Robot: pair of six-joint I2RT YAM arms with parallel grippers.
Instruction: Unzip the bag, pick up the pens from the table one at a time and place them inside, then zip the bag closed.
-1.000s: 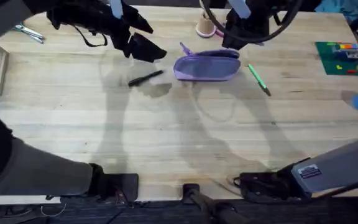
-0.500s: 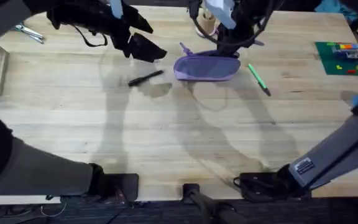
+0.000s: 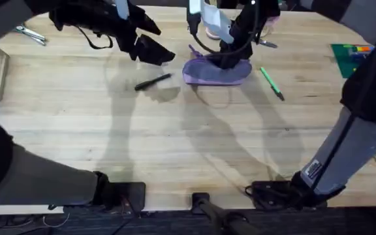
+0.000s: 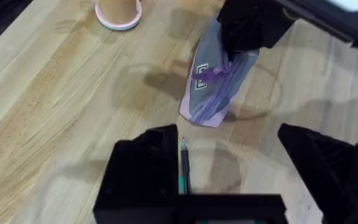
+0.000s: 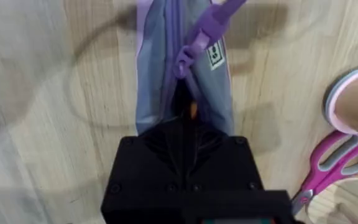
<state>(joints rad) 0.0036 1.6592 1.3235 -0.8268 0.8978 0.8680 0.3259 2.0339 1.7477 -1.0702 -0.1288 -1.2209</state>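
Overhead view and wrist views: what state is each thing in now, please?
Lavender fabric pencil pouch: lying on the table, right gripper on it; zipper extent unclear.
Black pen: lying on the table, outside the pouch.
Green pen: lying on the table, outside the pouch.
Left gripper: open, empty, above the black pen.

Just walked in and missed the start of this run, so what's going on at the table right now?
The right gripper is down on the middle of the lavender bag, its fingers closed together at the zipper line. The left gripper hangs open above the black pen. Both pens lie on the table, the black one left of the bag and the green pen to its right, so nothing has been packed yet. Whether the zipper has started to open cannot be told.
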